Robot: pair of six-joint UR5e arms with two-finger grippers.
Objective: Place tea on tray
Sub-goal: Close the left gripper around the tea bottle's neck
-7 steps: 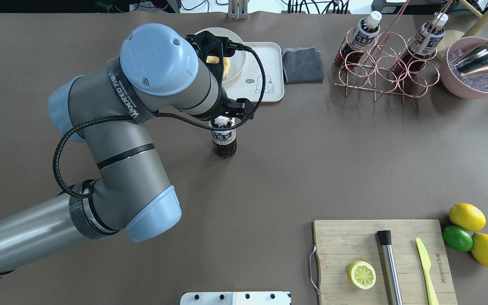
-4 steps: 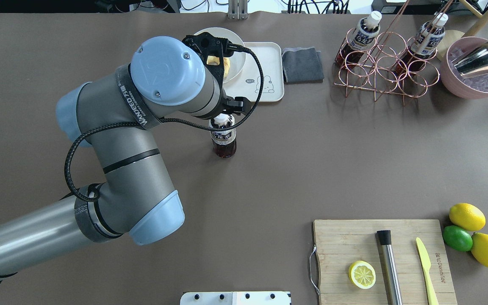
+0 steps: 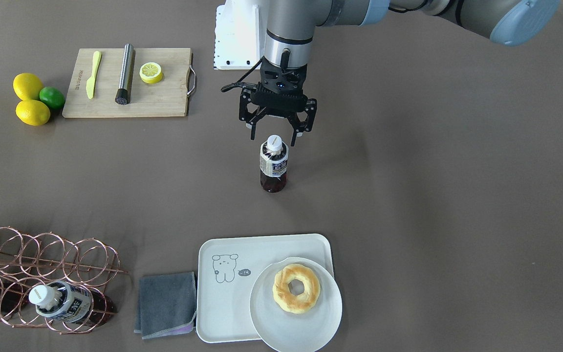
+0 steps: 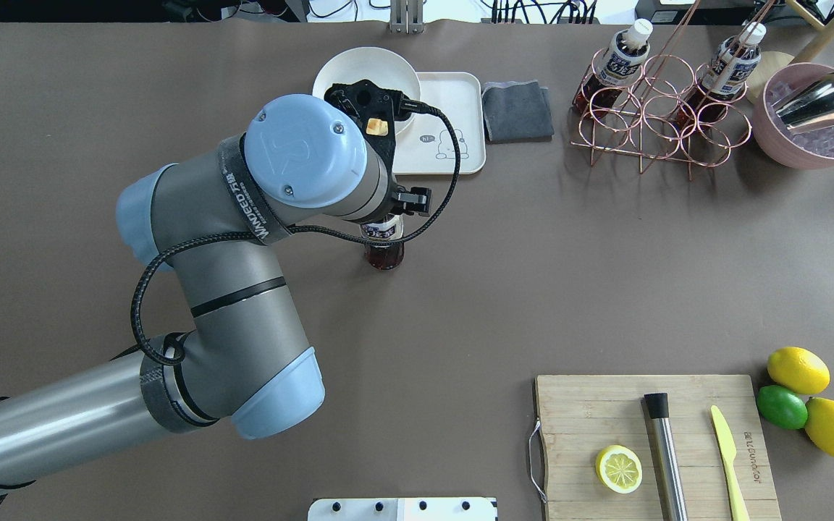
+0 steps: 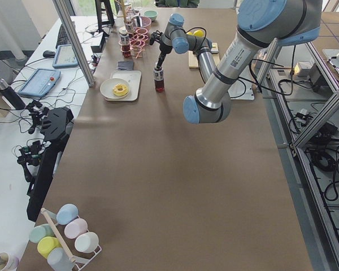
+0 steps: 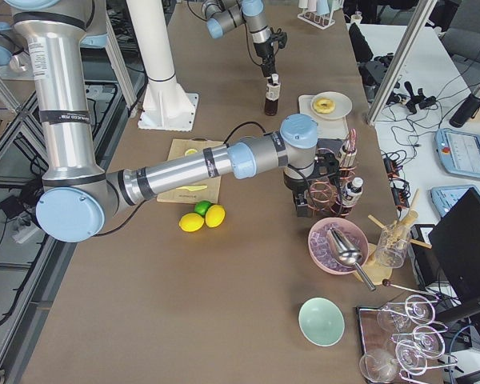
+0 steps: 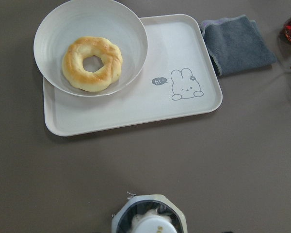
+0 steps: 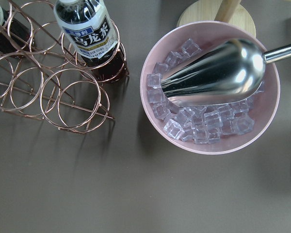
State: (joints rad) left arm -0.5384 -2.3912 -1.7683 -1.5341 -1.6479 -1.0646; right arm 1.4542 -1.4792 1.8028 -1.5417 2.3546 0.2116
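The tea bottle [image 3: 273, 166] stands upright mid-table, with dark liquid, a white cap and a white-and-navy label. My left gripper [image 3: 274, 133] is open right above it, one finger on each side of the cap and not touching it. In the overhead view my left wrist hides the bottle's top [image 4: 383, 252]. Its cap shows at the bottom of the left wrist view [image 7: 149, 221]. The off-white tray [image 3: 223, 298] with the small drawn animal lies beyond the bottle, also in the left wrist view [image 7: 136, 114]. My right gripper shows only in the exterior right view [image 6: 320, 172], over the rack; it is open.
A round plate [image 3: 306, 327] with a doughnut [image 3: 296, 287] overlaps one end of the tray. A grey cloth [image 3: 166, 303] lies beside the tray. A copper rack [image 4: 649, 108] holds more bottles. There is a pink bowl [image 4: 815, 137] of ice, a cutting board [image 4: 652, 434] and lemons [image 4: 797, 369].
My left arm has lowered a little above the bottle. Its wrist now covers the bottle's cap in the overhead view, and more of the plate shows. The bottle has not moved.
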